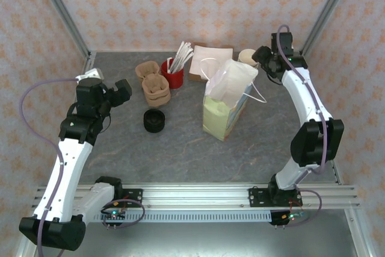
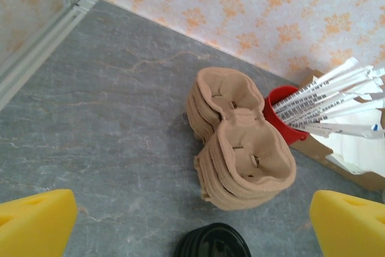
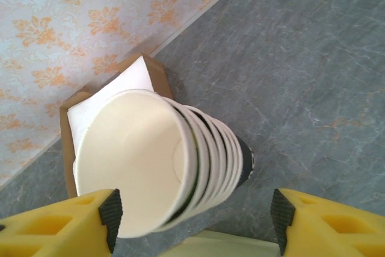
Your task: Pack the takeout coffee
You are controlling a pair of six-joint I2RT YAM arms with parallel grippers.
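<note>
The takeout coffee is hidden or out of view. A pale green and white paper bag [image 1: 227, 102] stands upright mid-table, its top open and handles up. My left gripper [image 1: 123, 91] [image 2: 192, 224] hangs open above the table, to the left of the brown pulp cup carriers [image 2: 240, 148], with nothing between its fingers. My right gripper [image 1: 263, 57] [image 3: 195, 218] is open at the back right, just over the stack of lidless white cups [image 3: 159, 164] [image 1: 246, 57]. The stack's rim is still ahead of the yellow fingers [image 3: 60, 227], which do not touch it.
A low black stack of lids [image 1: 154, 120] [image 2: 212, 242] sits left of the bag. A red cup of wrapped straws [image 1: 173, 75] [image 2: 283, 115] and a cardboard tray of napkins [image 1: 203, 61] [image 3: 105, 97] stand at the back. The patterned walls are close behind.
</note>
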